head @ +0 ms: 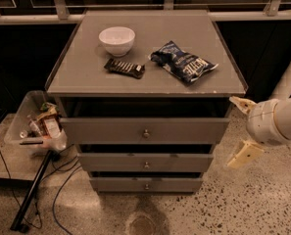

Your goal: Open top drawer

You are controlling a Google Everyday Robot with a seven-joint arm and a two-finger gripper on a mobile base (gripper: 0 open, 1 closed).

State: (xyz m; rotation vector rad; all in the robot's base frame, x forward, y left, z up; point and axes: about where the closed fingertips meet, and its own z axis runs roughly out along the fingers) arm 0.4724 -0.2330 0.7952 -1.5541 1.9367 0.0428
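Observation:
The top drawer is the tallest of three grey fronts on the cabinet, with a small round metal knob at its centre. A dark gap shows between its front and the cabinet top. My gripper hangs to the right of the cabinet, level with the top drawer's right end and apart from it. It is open and empty, with one cream finger up near the cabinet's top corner and the other lower down. The two slimmer drawers lie below.
On the cabinet top stand a white bowl, a dark snack bar and a blue chip bag. A clear bin of clutter, a black pole and cables lie at the left on the speckled floor.

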